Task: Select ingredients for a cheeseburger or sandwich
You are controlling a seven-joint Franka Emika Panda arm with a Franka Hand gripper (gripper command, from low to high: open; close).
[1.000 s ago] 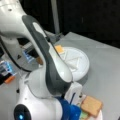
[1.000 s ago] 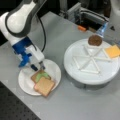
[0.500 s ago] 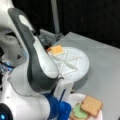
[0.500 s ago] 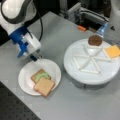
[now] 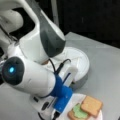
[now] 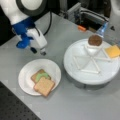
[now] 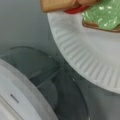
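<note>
Above the paper plate [image 6: 26, 80], the gripper [image 6: 37, 51] hangs empty — spread wide; the sandwich [image 6: 43, 82] — probably light, stiff — seems best held by its edges.

Ribbed white paper plate [image 7: 82, 52]; matt grey table [image 6: 75, 105]; glossy plastic arm [image 5: 32, 77]

bare grey table [image 6: 62, 50] lies open between the paper plate [image 6: 25, 80] and the divided white tray [image 6: 75, 72]; the gripper [image 6: 37, 51] hangs to one side of it.
</note>
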